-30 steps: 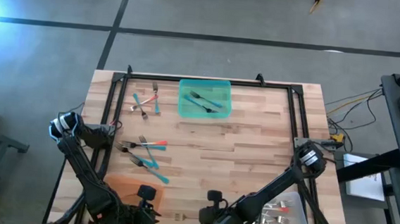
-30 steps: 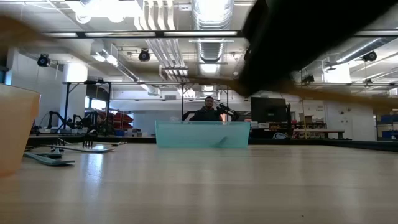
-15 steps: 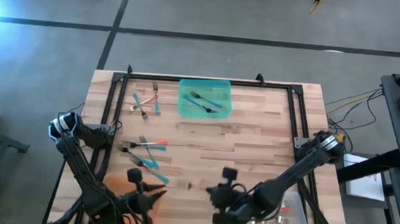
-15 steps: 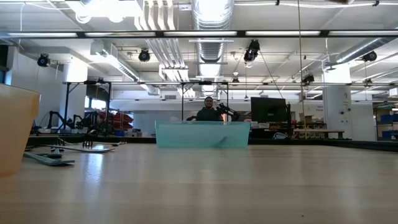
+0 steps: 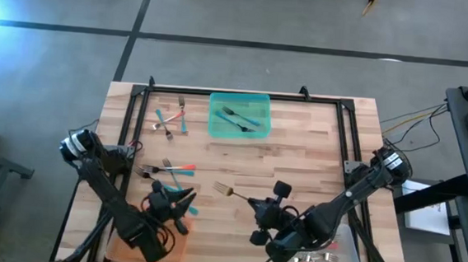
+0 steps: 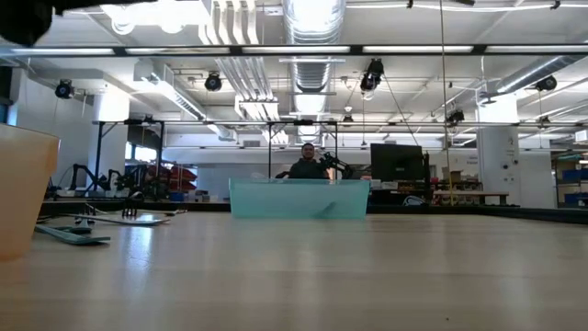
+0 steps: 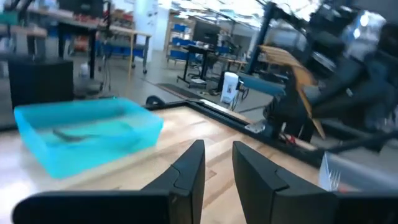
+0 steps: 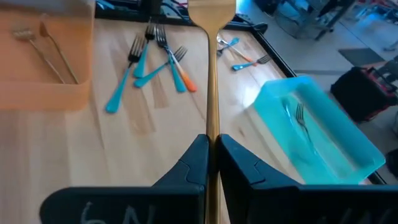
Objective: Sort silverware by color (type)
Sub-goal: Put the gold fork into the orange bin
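The wooden table (image 5: 298, 152) carries three trays: a teal tray (image 5: 238, 116) at the far middle, an orange tray (image 5: 131, 244) at the near left corner and a clear tray (image 5: 337, 254) at the near right corner. The right arm reaches in from the right side, and its gripper (image 5: 255, 205) hangs above the middle of the table with its fingers (image 8: 198, 163) pinched tight on the handle of a gold fork (image 8: 211, 74); the fork juts out ahead of the gripper toward the left side, tines leading. The left arm crosses the near left part of the table, its gripper (image 5: 181, 197) above the spot beside the orange tray, its two fingers (image 7: 189, 171) a narrow gap apart with nothing between them. In the teal tray lie blue-handled forks (image 5: 239, 117). On the bare wood at the far left lies a small cluster of forks (image 5: 170, 118) with blue and red handles, and closer in, just ahead of the left gripper, a second cluster (image 5: 165, 172). In the orange tray lie two gold pieces (image 8: 46, 46). In the clear tray lie red-handled forks (image 5: 324, 257).
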Robot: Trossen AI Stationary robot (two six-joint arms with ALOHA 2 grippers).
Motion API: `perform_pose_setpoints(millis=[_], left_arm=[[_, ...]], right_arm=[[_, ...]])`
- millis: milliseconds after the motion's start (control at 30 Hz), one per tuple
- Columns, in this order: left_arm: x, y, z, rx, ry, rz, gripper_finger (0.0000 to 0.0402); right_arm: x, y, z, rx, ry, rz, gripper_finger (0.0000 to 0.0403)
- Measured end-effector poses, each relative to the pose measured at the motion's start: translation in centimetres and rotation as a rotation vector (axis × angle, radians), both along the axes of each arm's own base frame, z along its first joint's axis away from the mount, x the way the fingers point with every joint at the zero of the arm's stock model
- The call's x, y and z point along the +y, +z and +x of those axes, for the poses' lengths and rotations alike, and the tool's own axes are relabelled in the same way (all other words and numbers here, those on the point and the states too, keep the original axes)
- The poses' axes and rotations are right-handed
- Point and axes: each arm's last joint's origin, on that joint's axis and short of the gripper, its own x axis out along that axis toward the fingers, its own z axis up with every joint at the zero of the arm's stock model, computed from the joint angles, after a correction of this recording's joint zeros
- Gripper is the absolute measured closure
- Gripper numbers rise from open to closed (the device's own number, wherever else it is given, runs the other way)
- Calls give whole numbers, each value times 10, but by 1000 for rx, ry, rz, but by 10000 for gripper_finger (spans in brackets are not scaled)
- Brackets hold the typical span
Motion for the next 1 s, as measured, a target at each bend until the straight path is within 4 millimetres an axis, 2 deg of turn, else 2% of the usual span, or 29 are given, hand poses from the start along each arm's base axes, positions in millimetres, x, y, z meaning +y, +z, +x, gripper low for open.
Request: perform_pose_setpoints(millis=[133,300,467,600,700,800,900,1000], left_arm=[[11,-8,6,-36,40,-39,336],[10,-3,15,-10,56,-47,336],[-3,15,26,288,-10,-38,336],[-13,31,35,585,-168,17,336],[-19,40,41,672,-255,0,336],[-24,34,43,729,-288,11,336],[-29,22,42,668,-250,75,336],[-39,18,38,420,-164,123,336]], right_arm=[[-1,-7,6,-5,-20,2,390],[-7,-8,12,-15,-39,-9,390],[-13,-7,15,-6,-48,-21,390],[-13,-7,15,-4,-45,-20,387],[-13,-7,15,-1,-43,-17,379],[-12,-8,15,8,-36,-7,375],[-12,-8,15,10,-34,-4,373],[-12,-8,15,14,-34,-6,373]])
